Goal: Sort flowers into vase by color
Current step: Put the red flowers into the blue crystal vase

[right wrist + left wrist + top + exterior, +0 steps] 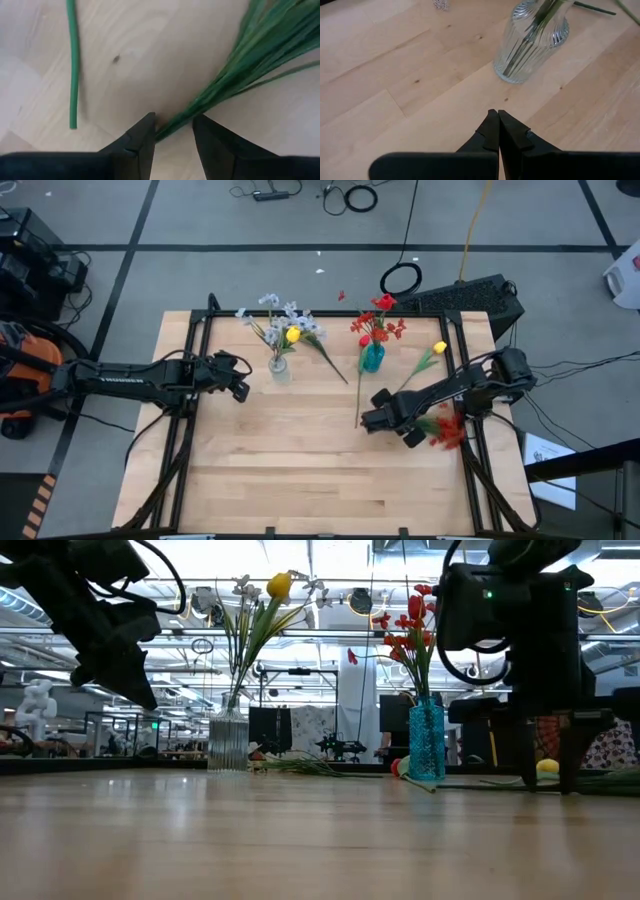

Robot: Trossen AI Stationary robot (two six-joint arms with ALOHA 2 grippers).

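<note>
A clear ribbed vase (pixel 280 367) (pixel 532 42) holds pale wispy sprays and a yellow tulip. A blue vase (pixel 372 359) (pixel 426 740) holds red flowers. On the table lie a yellow tulip (pixel 438 348), a pale spray (pixel 325 352), a lone green stem (pixel 358 395) (pixel 74 65) and a red spray (pixel 446 430). My right gripper (pixel 378 421) (pixel 172 131) points down, open, its fingers on either side of the red spray's stem end (pixel 167 131). My left gripper (pixel 241 384) (pixel 498 122) is shut and hovers left of the clear vase. My right gripper comes from above with its open fingers either side of the green stem bundle's bare end (pixel 162 134), which lies flat on the table. I cannot tell whether a finger touches it.
The lone stem's cut end (pixel 73 125) lies a short way beside my right gripper. Black frame rails (pixel 200 330) run along the table's edges. Bare wood (pixel 300 470) stretches across the table's near half.
</note>
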